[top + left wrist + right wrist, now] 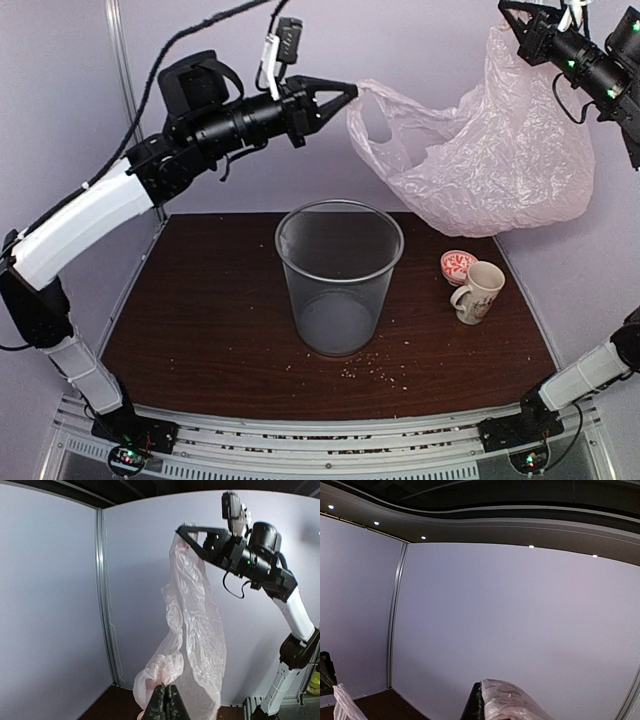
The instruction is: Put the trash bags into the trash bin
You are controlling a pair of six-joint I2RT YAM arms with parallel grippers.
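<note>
From above, the trash bag [500,160] hangs in the air over the far right corner of the table [200,310], stretched between both arms. The left jaws, at the tip of the left arm [90,215], are pinched shut on a loop handle above the far side of the trash bin [340,300]. The right jaws, on the right arm [580,55], are clamped on the bag's top edge, higher up. The bin stands upright mid-table. A patterned mug [480,292] and a small red-and-white dish [458,265] sit just beside each other near the right edge.

In the left wrist view, the left jaws are closed on bunched film at the bottom. The trash bag [195,640] rises from there to the right jaws, which are shut on its upper end.

In the right wrist view, the right jaws grip crumpled film of the trash bag [505,702] at the lower edge.
</note>
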